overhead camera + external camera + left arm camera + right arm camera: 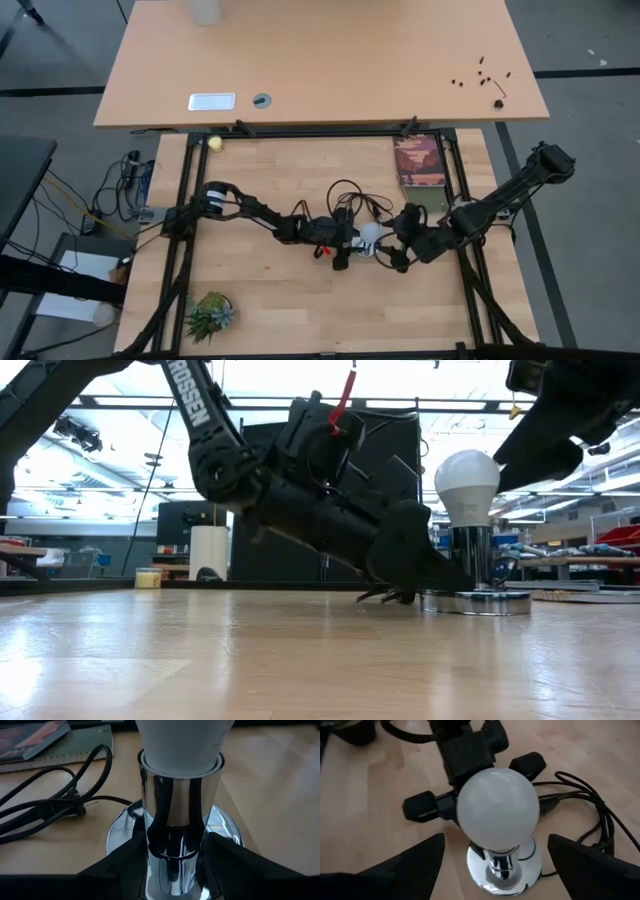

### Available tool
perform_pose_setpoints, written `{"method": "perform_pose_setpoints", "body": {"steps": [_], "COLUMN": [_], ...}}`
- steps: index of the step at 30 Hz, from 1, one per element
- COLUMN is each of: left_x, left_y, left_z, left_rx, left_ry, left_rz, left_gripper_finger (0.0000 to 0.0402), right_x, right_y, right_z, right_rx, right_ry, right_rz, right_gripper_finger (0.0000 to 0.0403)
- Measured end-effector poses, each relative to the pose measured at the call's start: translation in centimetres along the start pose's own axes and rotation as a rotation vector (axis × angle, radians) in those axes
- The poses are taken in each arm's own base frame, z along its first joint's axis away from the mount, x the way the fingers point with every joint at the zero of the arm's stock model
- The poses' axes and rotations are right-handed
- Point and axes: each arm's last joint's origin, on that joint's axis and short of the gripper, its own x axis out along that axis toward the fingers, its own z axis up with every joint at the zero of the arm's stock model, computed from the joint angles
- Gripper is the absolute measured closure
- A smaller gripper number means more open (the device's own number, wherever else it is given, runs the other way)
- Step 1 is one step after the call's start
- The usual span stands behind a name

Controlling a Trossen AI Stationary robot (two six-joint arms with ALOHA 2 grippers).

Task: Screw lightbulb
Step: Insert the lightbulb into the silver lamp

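The white lightbulb [467, 482] stands upright in a chrome socket whose stem [470, 555] rises from a round silvery base disc [476, 602] that lies flat on the table. My left gripper [350, 248] reaches in low from the table's left and is part open around the stem. My right gripper [560, 420] hangs open above and to the right of the bulb [497, 812]. Its two fingers are spread wide on either side of the bulb, clear of it. My left gripper has the chrome stem [172, 855] below the bulb's collar between its two fingers [127, 867], not yet pinched. The fingers come nearly level from the table's left and lie across the upright stem. The socket stays upright with its base disc on the table.
The socket's black cord [350, 195] loops on the table just behind the lamp. A book [420, 160] lies at the far right, a small green plant [210, 315] at the near left, a yellow jar [214, 143] at the far left. A second table [320, 60] stands beyond.
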Motion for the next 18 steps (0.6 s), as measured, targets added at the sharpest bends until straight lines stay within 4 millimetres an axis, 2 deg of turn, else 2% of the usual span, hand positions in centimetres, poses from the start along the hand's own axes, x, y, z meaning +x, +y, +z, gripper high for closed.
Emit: {"method": "perform_pose_setpoints", "body": {"steps": [6, 18], "left_x": [-0.8, -2.6], "left_y": [0.1, 0.2], "left_z": [1.0, 3.7], "left_rx": [0.051, 0.092], "left_ry": [0.064, 0.109], "left_rz": [-0.004, -0.003], "left_gripper_finger": [0.0183, 0.0183], "right_x": [-0.6, -0.1], "right_y": [-0.5, -0.4], "right_z": [-0.1, -0.8], "right_rx": [-0.05, -0.079], "right_ry": [0.019, 0.087], "right_rz": [-0.01, -0.011], "right_gripper_finger": [0.0049, 0.0057]}}
